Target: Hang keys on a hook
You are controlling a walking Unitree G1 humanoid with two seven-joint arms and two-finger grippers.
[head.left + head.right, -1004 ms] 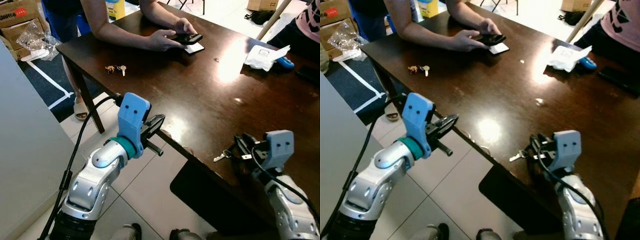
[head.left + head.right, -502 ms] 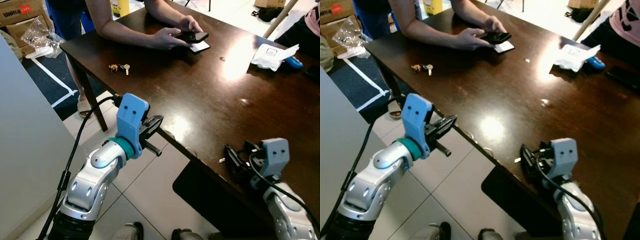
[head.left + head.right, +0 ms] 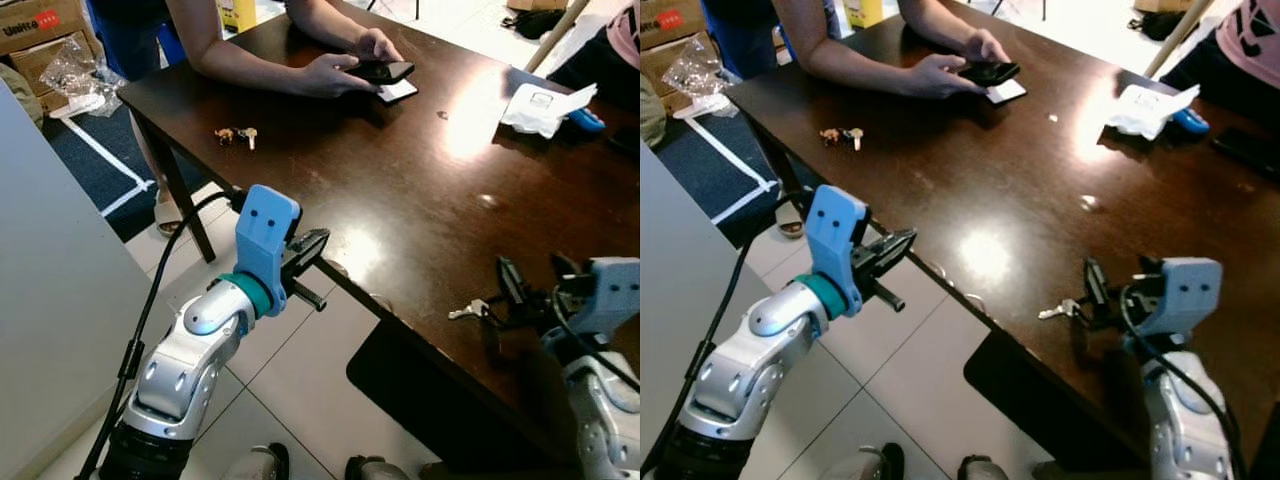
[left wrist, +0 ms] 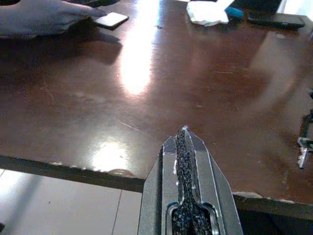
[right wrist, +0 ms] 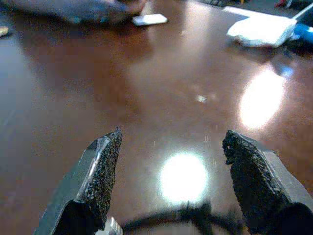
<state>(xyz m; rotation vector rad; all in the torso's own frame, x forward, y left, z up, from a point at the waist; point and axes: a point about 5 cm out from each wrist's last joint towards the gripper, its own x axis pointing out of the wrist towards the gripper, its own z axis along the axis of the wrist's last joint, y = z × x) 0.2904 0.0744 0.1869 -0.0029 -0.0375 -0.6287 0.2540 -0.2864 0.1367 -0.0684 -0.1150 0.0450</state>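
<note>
Keys [image 3: 468, 310] flat on tabletop [image 3: 400, 190] edge, ungrabbed; right pincer [image 3: 527, 290] spread wide just beside; left pincer [image 3: 318, 243] pressed together; hanging undone.

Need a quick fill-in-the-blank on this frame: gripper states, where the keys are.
1. The right gripper is ____, its black fingers spread over the dark brown wooden table.
2. The left gripper is ____, hovering at the table's near edge.
3. The silver keys on a ring lie on the table just before the ____ gripper.
4. A person's hands hold a black ____ at the far side.

Missing words: open; shut; right; phone
</note>
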